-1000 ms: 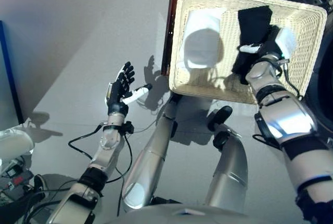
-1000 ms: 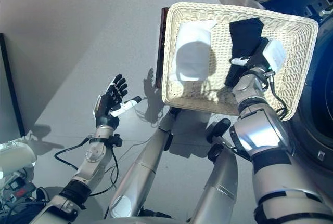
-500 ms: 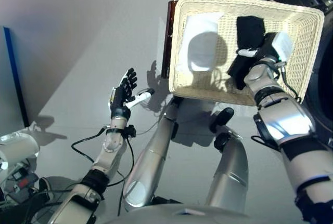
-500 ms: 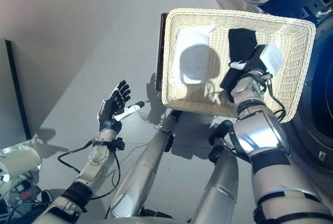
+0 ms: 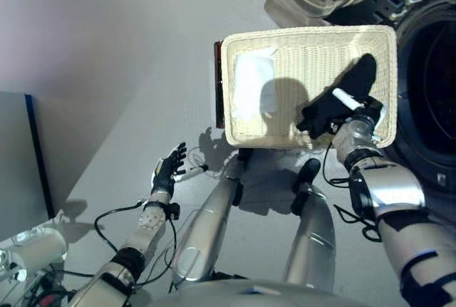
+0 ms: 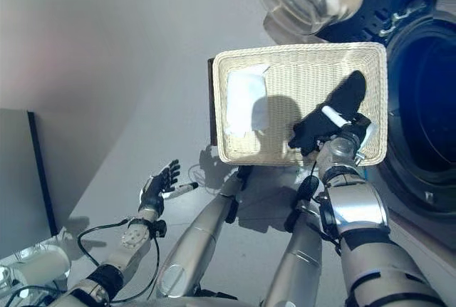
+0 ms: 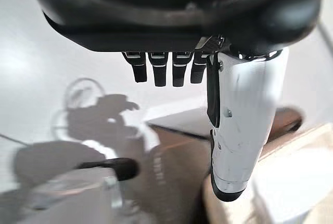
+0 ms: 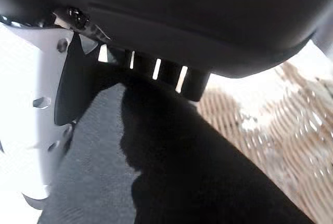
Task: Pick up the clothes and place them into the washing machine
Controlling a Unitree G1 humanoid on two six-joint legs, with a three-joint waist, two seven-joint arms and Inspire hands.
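Inside the cream woven wicker basket [image 5: 308,36], the right hand [image 5: 350,105] pinched a black cloth garment [image 5: 329,105] between thumb and curled fingers [image 8: 156,73]. A white folded cloth [image 5: 253,82] lay well apart from those fingers. The left hand [image 5: 169,170] hovered over the grey floor [image 5: 107,72], fingers [image 7: 158,70] spread, holding nothing.

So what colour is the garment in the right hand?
Black garment, clearest in the right eye view.
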